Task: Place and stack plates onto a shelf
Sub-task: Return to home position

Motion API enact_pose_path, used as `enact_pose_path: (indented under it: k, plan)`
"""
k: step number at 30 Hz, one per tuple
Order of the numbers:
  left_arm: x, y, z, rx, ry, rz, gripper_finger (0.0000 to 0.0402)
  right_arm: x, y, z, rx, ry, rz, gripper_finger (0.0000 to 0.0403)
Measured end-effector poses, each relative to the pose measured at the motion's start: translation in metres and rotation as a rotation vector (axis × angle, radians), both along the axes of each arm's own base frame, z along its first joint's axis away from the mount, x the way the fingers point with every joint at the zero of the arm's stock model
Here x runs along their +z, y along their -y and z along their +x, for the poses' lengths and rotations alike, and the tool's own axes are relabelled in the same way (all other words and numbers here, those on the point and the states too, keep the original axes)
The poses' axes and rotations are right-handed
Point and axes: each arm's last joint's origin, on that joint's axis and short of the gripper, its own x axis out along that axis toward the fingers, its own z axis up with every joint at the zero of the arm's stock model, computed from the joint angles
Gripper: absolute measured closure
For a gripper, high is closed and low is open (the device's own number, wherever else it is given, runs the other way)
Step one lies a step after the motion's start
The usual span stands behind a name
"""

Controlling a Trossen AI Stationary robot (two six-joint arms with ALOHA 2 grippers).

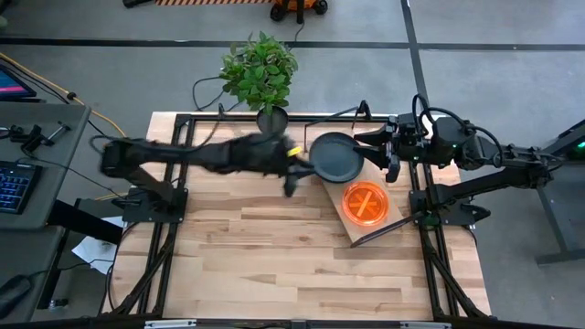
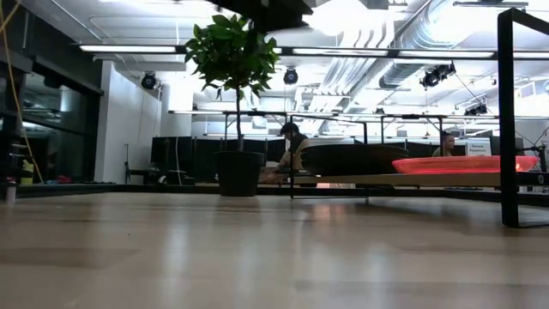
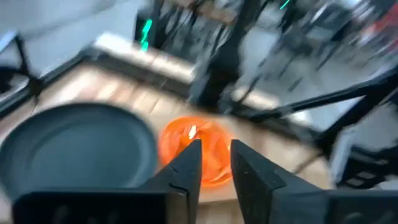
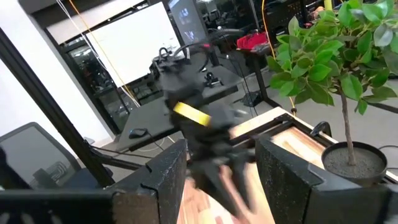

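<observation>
A dark grey plate (image 1: 335, 155) lies on the far end of the light wooden shelf (image 1: 331, 194), and an orange plate (image 1: 366, 203) lies on its near end. In the low view the grey plate (image 2: 356, 159) and the orange plate (image 2: 463, 163) rest flat on the shelf board (image 2: 403, 179); whether more plates lie stacked under them I cannot tell. My left gripper (image 1: 291, 181) hovers just left of the grey plate, blurred, open by a narrow gap (image 3: 214, 155) and empty. My right gripper (image 1: 370, 149) waits open (image 4: 221, 162) at the shelf's far right, beside the grey plate.
A leafy plant in a small black pot (image 1: 271, 117) stands at the table's far edge, just beyond my left gripper. Black frame rails (image 1: 416, 196) run along the table's sides. Bare planked tabletop (image 1: 265, 256) stretches over the near half.
</observation>
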Motion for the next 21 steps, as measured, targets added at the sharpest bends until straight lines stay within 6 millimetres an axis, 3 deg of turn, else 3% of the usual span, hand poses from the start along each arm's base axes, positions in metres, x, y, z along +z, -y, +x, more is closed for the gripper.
enact_pose_path:
  k: [6, 11, 16, 21]
  plan:
    - [-0.016, 0.033, -0.085, -0.065, 0.305, 0.013, 0.0392, -0.001, 0.000, 0.000, 0.000, -0.012, -0.002, 0.0226]
    - [-0.039, 0.039, -0.144, 0.019, 0.386, -0.010, 0.0400, -0.004, 0.001, 0.000, -0.019, -0.043, -0.003, 0.0226]
    - [-0.054, 0.036, -0.182, 0.022, 0.439, 0.005, 0.0401, -0.006, 0.001, 0.000, -0.022, -0.062, 0.003, 0.0226]
    - [-0.072, 0.035, -0.205, 0.001, 0.471, -0.015, 0.0401, -0.006, 0.001, 0.000, -0.026, -0.050, 0.076, 0.0226]
